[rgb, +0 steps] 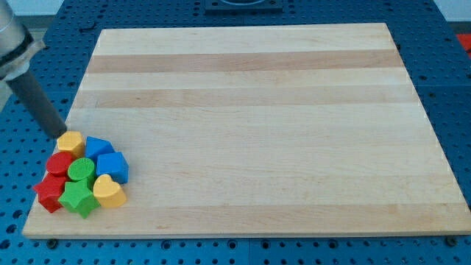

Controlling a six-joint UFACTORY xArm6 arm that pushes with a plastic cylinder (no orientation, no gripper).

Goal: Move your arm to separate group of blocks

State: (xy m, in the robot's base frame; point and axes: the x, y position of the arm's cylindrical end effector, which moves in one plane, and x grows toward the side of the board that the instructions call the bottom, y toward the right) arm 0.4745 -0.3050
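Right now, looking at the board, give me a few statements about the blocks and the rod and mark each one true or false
1. All the blocks sit bunched in the view's bottom left corner of the board. True.
2. My tip is at the view's right edge of the board. False: it is at the left edge, just above and left of the yellow block.
3. The green cylinder lies inside the cluster. True.
4. The two blue blocks are far apart. False: they sit next to each other.
5. A red block is the cluster's leftmost piece. True.
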